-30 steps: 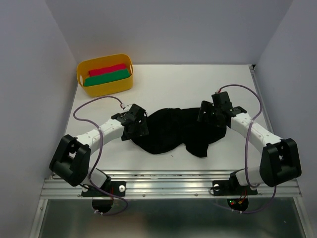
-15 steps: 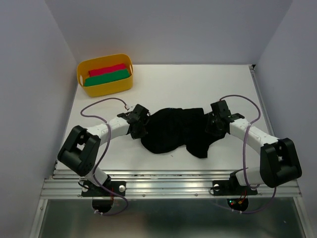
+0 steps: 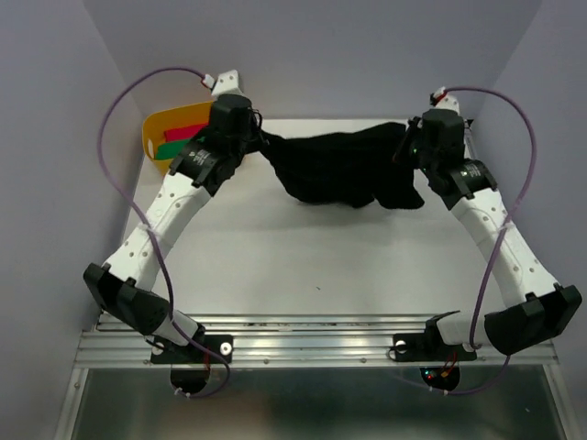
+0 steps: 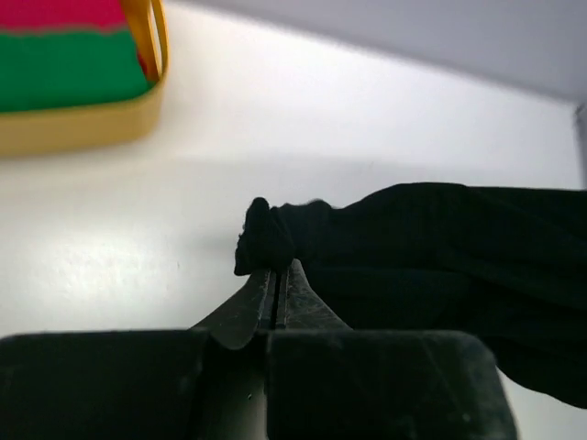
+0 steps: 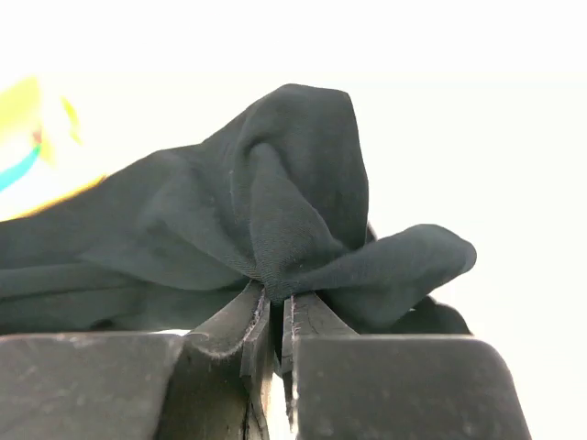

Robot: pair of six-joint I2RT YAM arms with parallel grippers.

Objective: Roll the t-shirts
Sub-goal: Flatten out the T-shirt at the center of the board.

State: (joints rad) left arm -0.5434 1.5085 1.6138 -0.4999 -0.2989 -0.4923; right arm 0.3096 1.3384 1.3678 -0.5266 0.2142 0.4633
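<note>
Both my jaws are pinched shut, and each pair holds a bit of the black t-shirt point(image 3: 344, 170). My left jaws bite a small bunched end of it. My right jaws bite a bigger fold, and the cloth puffs up above the tips like a bow.

I hold the two ends far apart, one on each side. That way the shirt hangs between my jaws like a hammock, over the far part of the tabletop point(image 3: 303, 257). The middle sags down. I cannot tell if the lowest part touches the tabletop or hangs just above it.

I think I hold it like this to pull the crumples out. A shirt has to lie flat before I can roll it, so I think I am only at the start. It looks bumpy and folded over on the right side, so it is not spread yet.

My left arm point(image 3: 174, 202) reaches close to the yellow tub point(image 3: 160, 128) at the far left corner. A red roll point(image 4: 55, 14) and a green roll point(image 4: 64, 69) lie side by side in it. I think the black one goes there when it is rolled.

Next I would fling the shirt out fast and let go. My grips are small, so a hard tug could make an end slip out.
</note>
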